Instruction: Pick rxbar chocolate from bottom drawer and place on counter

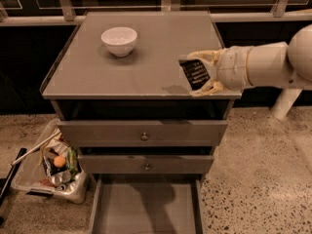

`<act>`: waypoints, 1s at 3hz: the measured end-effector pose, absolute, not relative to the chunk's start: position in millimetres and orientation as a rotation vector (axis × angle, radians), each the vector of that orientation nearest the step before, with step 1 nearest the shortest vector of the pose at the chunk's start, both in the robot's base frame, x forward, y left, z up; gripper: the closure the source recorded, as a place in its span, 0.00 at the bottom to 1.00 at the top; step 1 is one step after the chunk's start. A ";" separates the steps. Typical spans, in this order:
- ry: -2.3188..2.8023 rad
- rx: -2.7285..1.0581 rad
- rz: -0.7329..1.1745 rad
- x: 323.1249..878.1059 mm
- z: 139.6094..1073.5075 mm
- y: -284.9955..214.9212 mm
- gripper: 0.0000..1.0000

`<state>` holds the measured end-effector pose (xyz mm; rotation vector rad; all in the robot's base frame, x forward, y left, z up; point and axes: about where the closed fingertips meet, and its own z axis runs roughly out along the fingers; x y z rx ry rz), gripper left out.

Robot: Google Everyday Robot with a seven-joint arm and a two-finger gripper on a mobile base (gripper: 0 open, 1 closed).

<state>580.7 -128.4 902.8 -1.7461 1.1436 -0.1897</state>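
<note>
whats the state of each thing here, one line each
gripper: shut on the rxbar, over the counter's front right corner
rxbar: held between the fingers; contact with counter unclear
bottom drawer: pulled open, visible floor bare
middle drawer: pushed in
top drawer: pushed in
bowl: upright on counter, looks empty
bin: on floor, full of rubbish

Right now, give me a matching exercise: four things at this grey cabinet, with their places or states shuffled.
Things:
1. round white ceramic bowl
2. flat black chocolate rxbar wrapper
3. wide grey bottom drawer
4. cream two-finger tool

Places or states:
A. pulled open near the floor
B. over the flat grey counter, right front corner, shut on the wrapper
C. standing on the counter's rear left
D. gripped between two fingers

Pairs: 1-C, 2-D, 3-A, 4-B
</note>
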 end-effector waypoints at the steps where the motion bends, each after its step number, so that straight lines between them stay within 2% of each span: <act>1: 1.124 -1.717 -0.185 619.2 933.9 -128.2 1.00; 3: 1.069 -1.664 -0.005 676.0 935.1 -88.5 1.00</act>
